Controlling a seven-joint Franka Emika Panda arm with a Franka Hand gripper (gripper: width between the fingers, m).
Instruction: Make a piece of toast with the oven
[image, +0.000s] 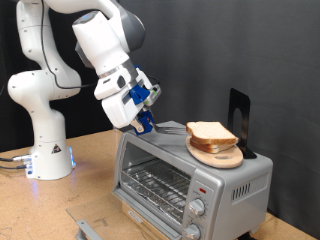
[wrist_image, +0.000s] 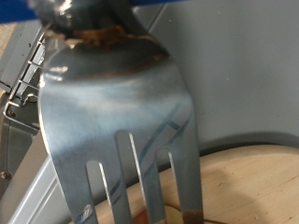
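I see a boxy silver-grey toaster oven (image: 190, 170) with 2 grey round knobs (image: 201, 207), and on it a round light-wood plate (image: 216, 155) carrying 2 flat pale slices of bread with a tan-brown crust (image: 211, 134). My white arm's gripper (image: 146, 118) shows blue and black parts. Up close, a shiny steel fork (wrist_image: 121, 131) reflects grey-blue, with brown smears near its neck.

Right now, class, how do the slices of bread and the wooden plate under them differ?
The pieces of toast are squarish, the plate round. The toast is pale with a tan crust; the plate is plain light wood. The toast lies on the plate; the plate rests on the oven. Both lie flat.
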